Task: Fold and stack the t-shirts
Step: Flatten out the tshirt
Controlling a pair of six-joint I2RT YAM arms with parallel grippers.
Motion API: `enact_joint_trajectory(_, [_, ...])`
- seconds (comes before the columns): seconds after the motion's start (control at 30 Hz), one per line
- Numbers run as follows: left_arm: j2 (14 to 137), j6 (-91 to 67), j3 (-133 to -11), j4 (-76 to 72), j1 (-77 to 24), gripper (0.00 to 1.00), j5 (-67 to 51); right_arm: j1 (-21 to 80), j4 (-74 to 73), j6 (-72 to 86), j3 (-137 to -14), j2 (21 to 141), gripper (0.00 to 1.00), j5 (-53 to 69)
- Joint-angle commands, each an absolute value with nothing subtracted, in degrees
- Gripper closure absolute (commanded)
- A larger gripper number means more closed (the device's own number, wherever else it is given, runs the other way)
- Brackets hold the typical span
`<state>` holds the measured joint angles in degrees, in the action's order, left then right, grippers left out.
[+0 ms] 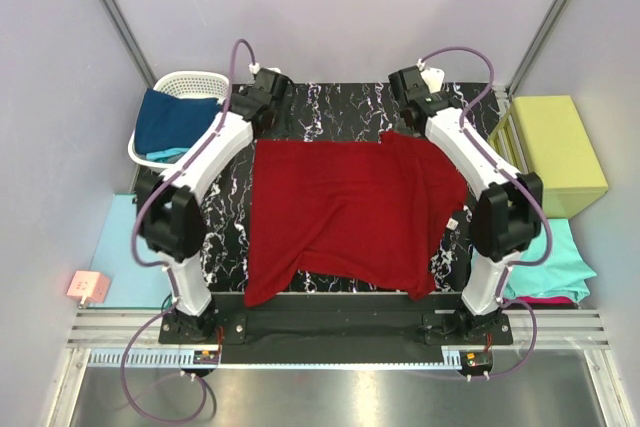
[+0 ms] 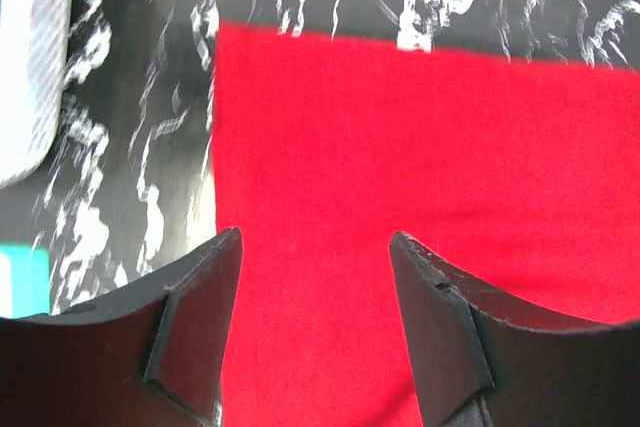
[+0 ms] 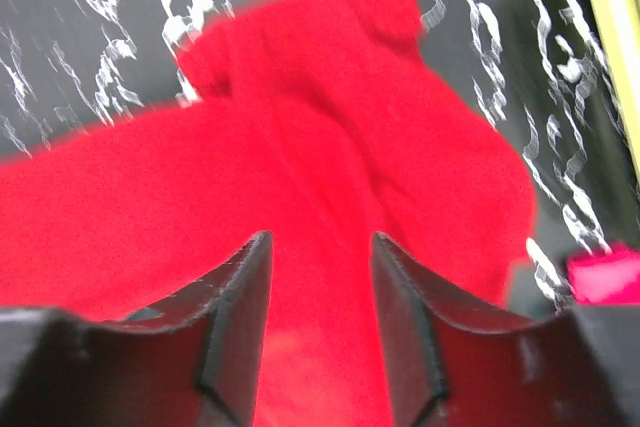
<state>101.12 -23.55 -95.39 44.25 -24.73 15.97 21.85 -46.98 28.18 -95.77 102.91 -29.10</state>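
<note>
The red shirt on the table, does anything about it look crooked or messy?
Yes. The dark red t-shirt lies askew. Its far left edge is straight, but the far right corner is bunched and juts out, and the near edge runs wavy, dipping at both corners.

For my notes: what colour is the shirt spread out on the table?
The shirt is plain dark red; the top view shows it best.

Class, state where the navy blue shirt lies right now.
Top view: the navy blue shirt sits in the white basket at the far left, just left of the spread red shirt.
</note>
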Motion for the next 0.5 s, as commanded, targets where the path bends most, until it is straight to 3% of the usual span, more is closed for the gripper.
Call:
enact_joint_trajectory(0.0, [110.36, -19.77, -104.05, 42.36, -23.38, 0.35, 12.31, 19.61, -41.49, 24.96, -105.80, 108.18, 0.57, -27.26])
enact_joint_trajectory(0.03, [111.87, -19.86, -105.80, 42.19, -23.03, 0.36, 11.70, 19.08, -41.75, 24.87, -109.39, 111.06, 0.70, -26.46])
enact_joint_trajectory(0.13, [116.18, -19.43, -108.54, 42.19, -21.98, 0.45, 9.32, 17.67, -42.10, 24.35, -114.24, 115.90, 0.97, -25.84])
enact_joint_trajectory(0.17, [116.80, -19.25, -108.89, 42.19, -21.54, 0.48, 9.23, 17.49, -42.62, 23.74, -115.30, 117.06, 1.00, -25.75])
enact_joint_trajectory(0.47, [121.72, -19.16, -109.69, 41.04, -18.37, 0.53, 5.72, 15.12, -43.15, 23.99, -115.58, 127.08, 1.00, -20.92])
